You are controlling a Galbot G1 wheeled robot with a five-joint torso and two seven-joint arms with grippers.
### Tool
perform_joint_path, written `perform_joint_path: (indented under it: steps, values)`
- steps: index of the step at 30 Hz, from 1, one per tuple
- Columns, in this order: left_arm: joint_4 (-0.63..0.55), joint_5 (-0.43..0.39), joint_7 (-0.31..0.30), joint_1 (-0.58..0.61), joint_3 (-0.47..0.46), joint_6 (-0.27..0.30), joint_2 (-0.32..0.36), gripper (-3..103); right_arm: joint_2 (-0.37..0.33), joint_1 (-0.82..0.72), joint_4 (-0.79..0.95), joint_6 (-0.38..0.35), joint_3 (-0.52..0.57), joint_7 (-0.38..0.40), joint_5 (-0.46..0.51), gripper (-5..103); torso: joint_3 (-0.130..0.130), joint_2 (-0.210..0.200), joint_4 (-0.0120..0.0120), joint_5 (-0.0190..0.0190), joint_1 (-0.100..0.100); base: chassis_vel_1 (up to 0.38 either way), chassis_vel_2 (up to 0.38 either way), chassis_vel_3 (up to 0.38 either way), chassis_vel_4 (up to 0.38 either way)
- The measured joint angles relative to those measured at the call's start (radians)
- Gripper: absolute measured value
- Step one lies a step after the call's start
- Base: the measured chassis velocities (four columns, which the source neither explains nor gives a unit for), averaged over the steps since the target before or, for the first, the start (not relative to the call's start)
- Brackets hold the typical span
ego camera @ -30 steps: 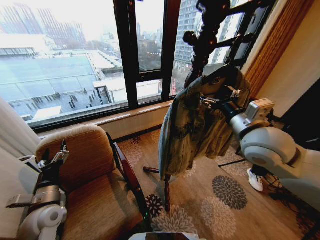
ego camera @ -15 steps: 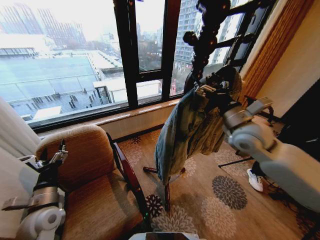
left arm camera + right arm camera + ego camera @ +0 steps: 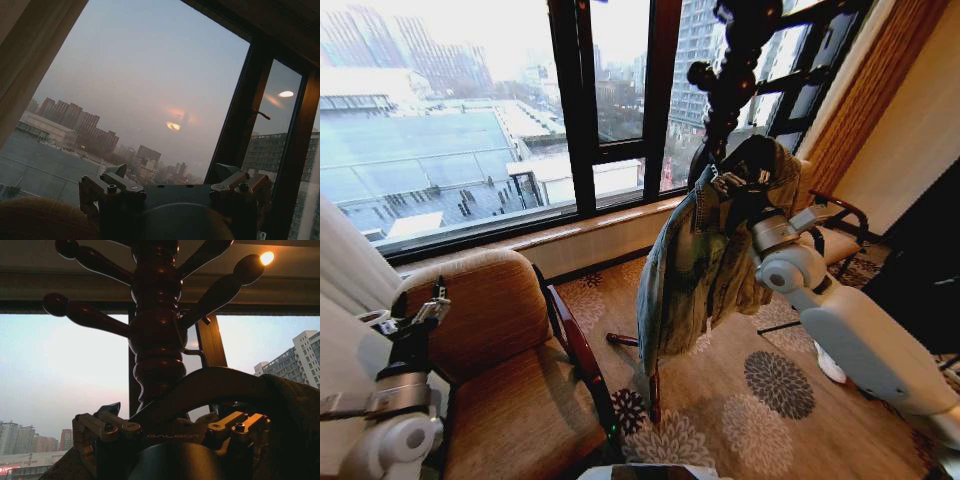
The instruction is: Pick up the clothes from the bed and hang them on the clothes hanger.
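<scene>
Already the jacket (image 3: 705,265) is off the bed and up beside the tall wooden coat stand (image 3: 732,70) by the window (image 3: 470,110), so most of the job looks done. It hangs down in front of the stand's pole. Whether it is hooked on a peg and hanging there by itself, I cannot tell. The right gripper (image 3: 738,186) is wide open at the jacket's collar just below the pegs. The left gripper (image 3: 420,318) waits far from the stand, above the chair (image 3: 510,400); it is spread.

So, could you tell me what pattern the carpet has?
Brown carpet with round flower medallions, clearest in the head view.
</scene>
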Motion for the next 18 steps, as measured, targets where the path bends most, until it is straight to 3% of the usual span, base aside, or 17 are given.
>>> perform_joint_path:
  steps: [13, 18]
  values:
    - [0.031, 0.011, 0.0, -0.016, 0.02, -0.001, -0.008, 100, -0.042, -0.06, 0.1, -0.028, 0.018, 0.035, -0.017, 100, 0.0, 0.0, 0.0001, -0.0001, 0.0, 0.0, 0.0, 0.0, 0.0]
    - [0.032, 0.01, 0.0, -0.017, 0.02, -0.001, -0.006, 100, -0.077, -0.107, 0.198, -0.067, 0.024, 0.122, -0.036, 100, 0.0, 0.0, 0.0001, -0.0004, 0.0, 0.0, 0.0, 0.0, 0.0]
